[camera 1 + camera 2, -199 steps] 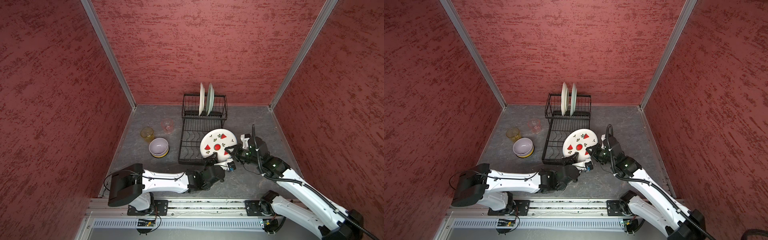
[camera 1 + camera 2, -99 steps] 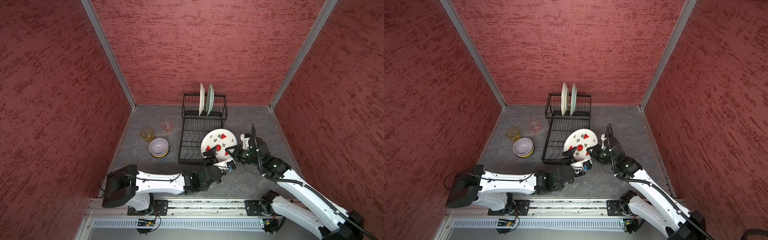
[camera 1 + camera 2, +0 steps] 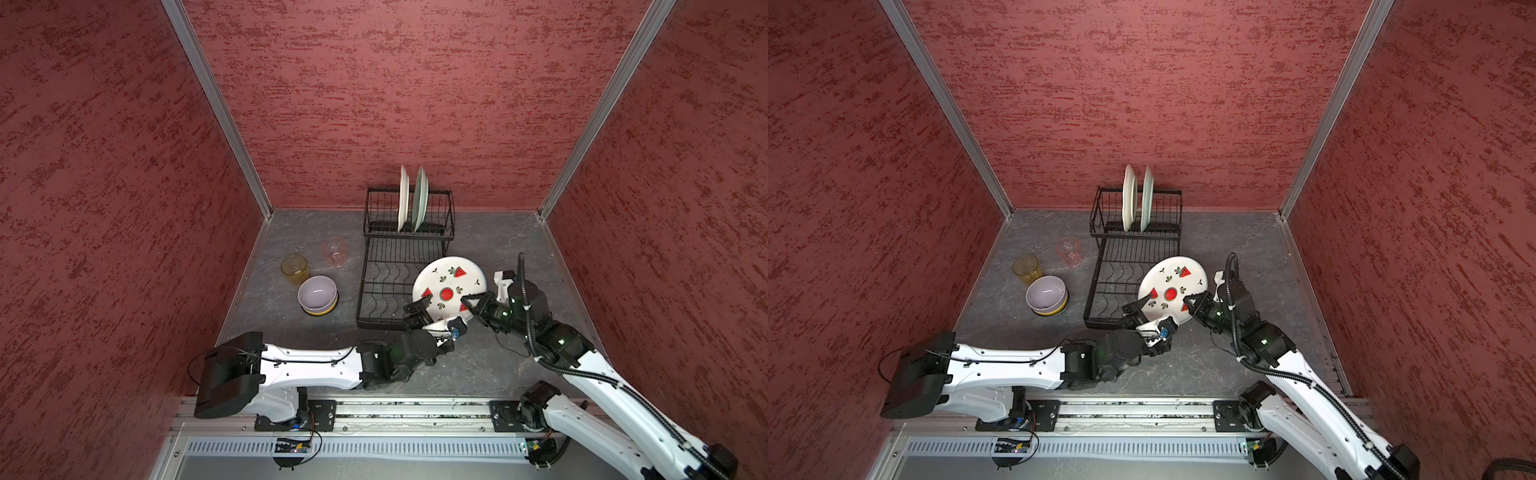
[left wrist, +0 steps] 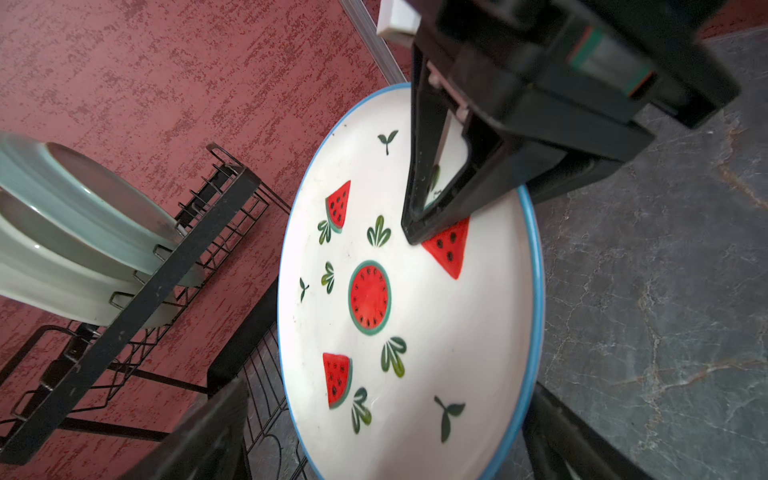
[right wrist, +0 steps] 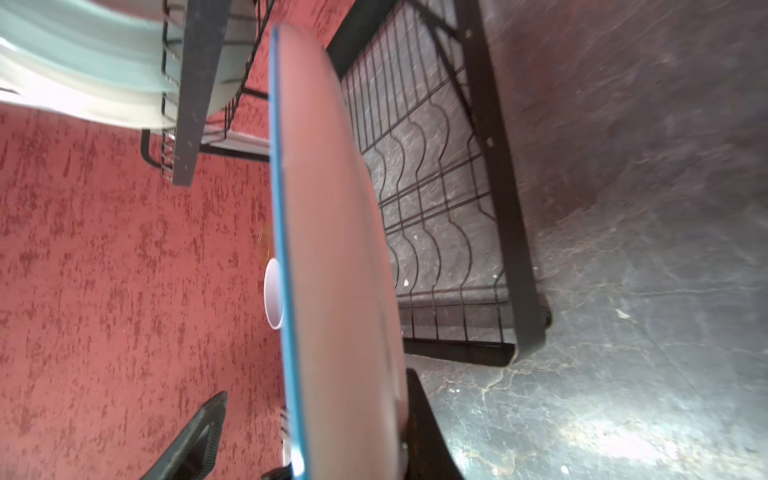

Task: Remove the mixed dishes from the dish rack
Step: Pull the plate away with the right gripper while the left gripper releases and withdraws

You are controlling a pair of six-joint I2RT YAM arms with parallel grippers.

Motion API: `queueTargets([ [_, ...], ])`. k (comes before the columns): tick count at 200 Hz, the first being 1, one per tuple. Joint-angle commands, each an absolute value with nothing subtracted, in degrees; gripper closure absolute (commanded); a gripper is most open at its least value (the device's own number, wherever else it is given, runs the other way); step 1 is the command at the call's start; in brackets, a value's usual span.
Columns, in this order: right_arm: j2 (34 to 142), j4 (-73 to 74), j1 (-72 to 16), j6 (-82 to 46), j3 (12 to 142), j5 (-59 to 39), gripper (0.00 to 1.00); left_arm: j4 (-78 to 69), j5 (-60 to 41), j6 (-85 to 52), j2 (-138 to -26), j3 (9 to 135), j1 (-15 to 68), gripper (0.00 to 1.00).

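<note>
right wrist: blue-rimmed plate (image 5: 332,249) edge-on

A black wire dish rack (image 3: 362,282) is set at the far middle of the table (image 3: 490,232), its raised back tier farthest. In that tier a white plate (image 3: 402,199) and a pale green plate (image 3: 419,199) are stood on edge, side by side, the green one on the right. A white, blue-rimmed watermelon plate (image 3: 446,278) is held tilted above the rack's near right corner, clamped at its right rim by the right gripper (image 3: 468,302). Left of the rack, a lilac bowl (image 3: 318,293) is nested in a yellow bowl (image 3: 320,312). An amber tumbler (image 3: 294,269) and a pink tumbler (image 3: 334,251) are stood upright just beyond.
</note>
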State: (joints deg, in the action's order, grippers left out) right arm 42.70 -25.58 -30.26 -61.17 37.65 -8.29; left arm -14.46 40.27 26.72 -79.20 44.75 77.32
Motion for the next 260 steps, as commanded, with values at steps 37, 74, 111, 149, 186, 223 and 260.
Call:
queueTargets([
  [37,33.1,-29.8,-28.5,-64.9,36.0,3.4,1.0,-18.9,37.5,24.0,-77.8,44.3,74.6,0.01],
  [74,29.2,-31.6,-28.3,-66.0,35.0,8.5,1.0,-20.7,37.1,24.0,-78.1,44.7,73.9,0.01],
  [111,29.9,-33.8,-28.1,-67.1,35.1,12.0,1.0,-22.4,36.8,22.4,-76.8,43.9,72.9,0.0],
  [149,27.7,-36.4,-27.8,-69.3,34.0,16.0,1.0,-22.1,35.8,21.4,-75.5,43.5,71.8,0.0],
  [186,25.7,-38.4,-27.2,-70.7,33.4,18.9,1.0,-21.8,34.1,19.5,-74.0,43.3,70.2,0.0],
  [223,26.3,-39.4,-26.8,-71.5,33.8,20.3,1.0,-22.7,33.3,18.1,-72.6,42.4,68.9,0.0],
  [260,29.0,-37.5,-26.2,-71.2,33.7,20.1,1.0,-23.0,33.0,17.2,-71.5,41.0,68.0,0.01],
])
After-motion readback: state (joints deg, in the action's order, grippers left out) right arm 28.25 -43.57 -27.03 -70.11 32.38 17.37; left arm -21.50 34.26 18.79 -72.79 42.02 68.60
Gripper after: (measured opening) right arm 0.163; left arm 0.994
